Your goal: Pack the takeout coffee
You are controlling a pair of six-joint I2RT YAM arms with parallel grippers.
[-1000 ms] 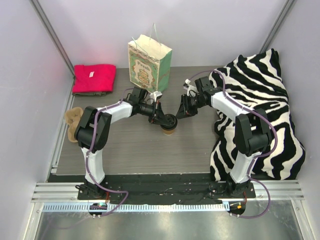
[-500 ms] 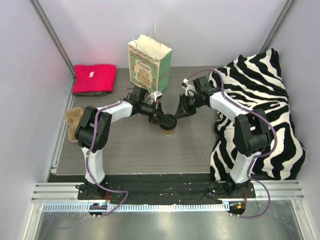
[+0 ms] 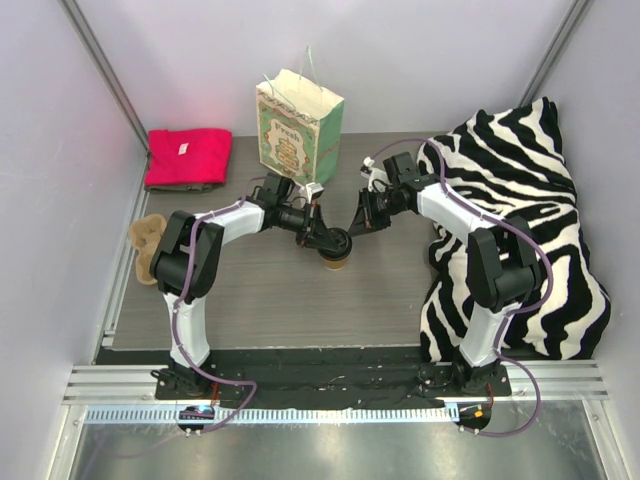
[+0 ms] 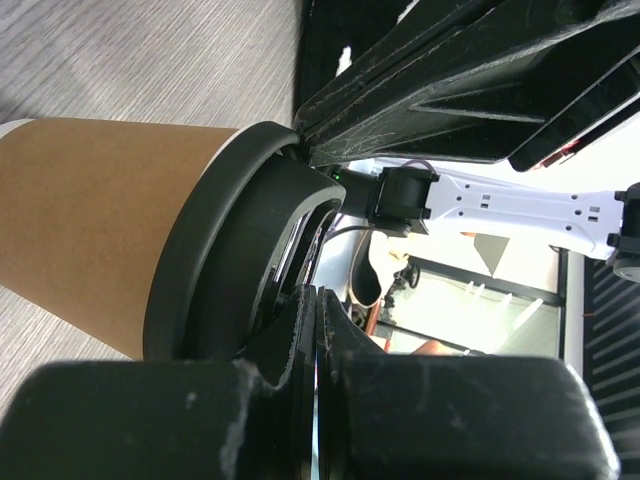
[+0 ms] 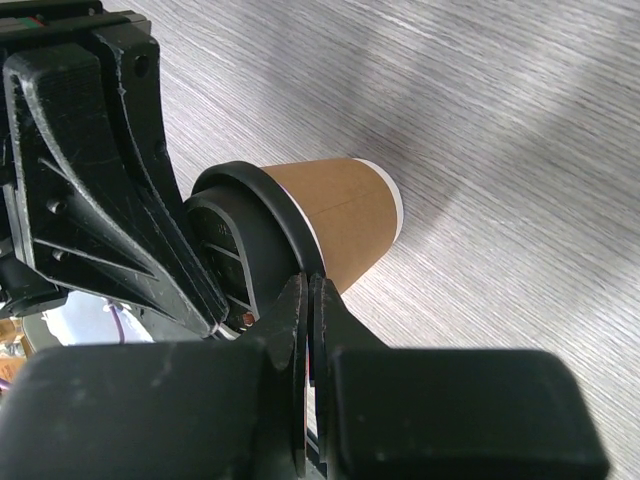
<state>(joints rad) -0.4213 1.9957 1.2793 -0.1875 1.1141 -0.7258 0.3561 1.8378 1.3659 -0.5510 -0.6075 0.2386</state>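
- Centre of the table: the kraft-paper cup stands upright on the grey wood-grain top, near side of the paper bag and apart from it.
- The black lid sits on the cup's mouth, its rim lapping over the pale edge.
- Left gripper: jaws pressed together with nothing between them, tips right against the lid's top from the left.
- Right gripper: fingers closed to a thin slit, tips meeting the lid's rim from the right; whether a sliver of rim is pinched cannot be told.
- Both arms lean in over the cup, one from each side.
- Far left, a folded red cloth lies by the wall.
- On the right, a zebra-striped blanket is heaped along the table's edge.
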